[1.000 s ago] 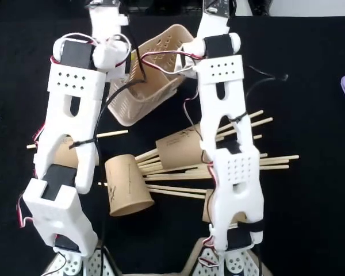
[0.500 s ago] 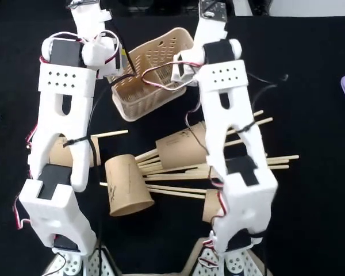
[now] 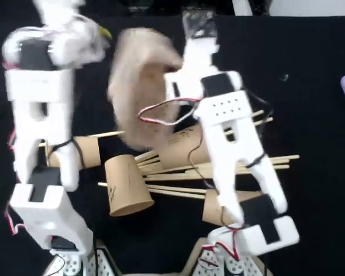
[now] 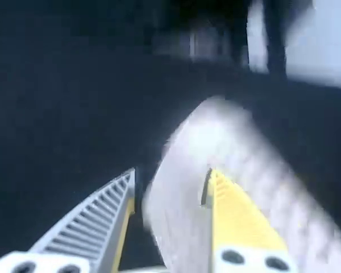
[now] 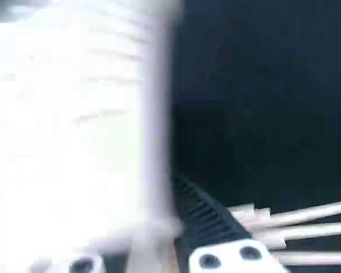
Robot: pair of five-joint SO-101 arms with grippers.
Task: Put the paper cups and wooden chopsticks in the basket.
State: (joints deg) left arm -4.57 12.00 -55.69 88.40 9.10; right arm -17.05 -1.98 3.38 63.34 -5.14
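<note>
Black tabletop (image 3: 310,115) carries the cups and chopsticks. Above its far side the basket (image 3: 141,86) hangs btw. the two arms' ends, apparently tipped up, though exact pose is hard to make out. The left gripper (image 4: 170,176) is open, its grey and yellow fingers (image 4: 238,227) not closed on the basket wall. The right gripper (image 5: 165,187) is hard against the basket's other side, holding it. The paper cups (image 3: 126,187) lie on their sides nearer the arm bases, well apart from both grippers: one by the left arm, one in the middle, two by/under the right arm. The wooden chopsticks (image 3: 276,161) lie in a loose fan, long axis across the tabletop, passing under the right arm, so that arm's prob. nearer for them.
</note>
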